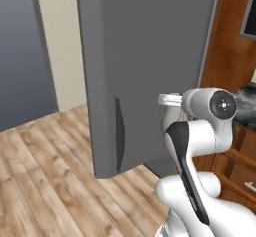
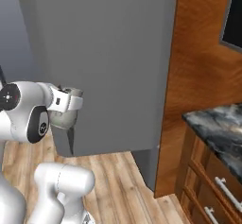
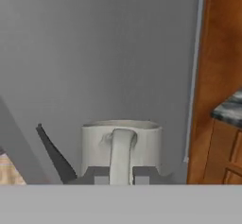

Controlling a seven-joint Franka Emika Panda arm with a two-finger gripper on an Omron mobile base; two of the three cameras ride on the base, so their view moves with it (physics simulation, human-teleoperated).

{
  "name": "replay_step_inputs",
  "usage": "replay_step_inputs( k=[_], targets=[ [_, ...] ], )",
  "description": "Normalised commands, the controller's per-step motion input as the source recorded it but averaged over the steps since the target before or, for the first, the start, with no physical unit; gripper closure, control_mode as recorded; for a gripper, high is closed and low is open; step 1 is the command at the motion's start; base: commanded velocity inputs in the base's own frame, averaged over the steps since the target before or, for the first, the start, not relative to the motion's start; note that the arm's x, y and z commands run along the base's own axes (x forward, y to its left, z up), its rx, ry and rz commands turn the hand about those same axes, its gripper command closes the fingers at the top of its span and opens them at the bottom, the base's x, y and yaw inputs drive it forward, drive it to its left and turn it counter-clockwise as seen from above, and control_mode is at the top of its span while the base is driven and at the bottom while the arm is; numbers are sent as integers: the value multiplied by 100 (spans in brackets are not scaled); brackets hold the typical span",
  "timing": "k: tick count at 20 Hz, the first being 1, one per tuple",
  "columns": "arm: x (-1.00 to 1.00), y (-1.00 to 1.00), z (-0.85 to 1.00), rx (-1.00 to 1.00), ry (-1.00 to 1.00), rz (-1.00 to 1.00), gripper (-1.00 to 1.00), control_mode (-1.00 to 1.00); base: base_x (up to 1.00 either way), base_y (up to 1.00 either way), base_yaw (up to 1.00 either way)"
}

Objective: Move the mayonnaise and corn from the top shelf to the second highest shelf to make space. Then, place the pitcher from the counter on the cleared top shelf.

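The grey stone-coloured pitcher (image 3: 121, 145), a jug with a wide round rim and a curved side handle, sits directly in front of the robot's two-finger claw (image 3: 121, 175). In the hand view its handle runs down between the two dark fingertips (image 3: 98, 176), and the claw is pinched tight on that handle. The jug is off the counter, carried in the air close to the flat front of the fridge.

In the left base view, from the left: a dark grey wall, a cream strip of wall, then the tall plain grey fridge door (image 1: 145, 56) with a dark slanted handle recess low on its front. Pale wooden floorboards (image 1: 45, 176) stretch below. The white arm rises at the lower right, and the pitcher's rim (image 1: 170, 99) peeks out just left of the arm's wrist.

In the right base view, the arm stands at the left with the pitcher (image 2: 64, 116) hanging beside the wrist, close against the grey door. Right of the door is a reddish-brown wooden cabinet panel (image 2: 198, 86), then the dark marbled stone counter (image 2: 220, 128) with pale veins, over brown wooden drawers with silver bar handles.

The pitcher looks pale grey, smooth and matt.
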Motion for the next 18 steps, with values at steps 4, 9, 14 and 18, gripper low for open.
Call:
replay_step_inputs(
  k=[4, 9, 14, 18],
  targets=[
    [0, 0, 0, 0, 0, 0, 100, 100, -85, 34, 46],
    [0, 0, 0, 0, 0, 0, 100, 100, -68, 52, 49],
    [0, 0, 0, 0, 0, 0, 100, 100, -20, 65, 44],
    [0, 0, 0, 0, 0, 0, 100, 100, 20, 56, 31]
  ],
)
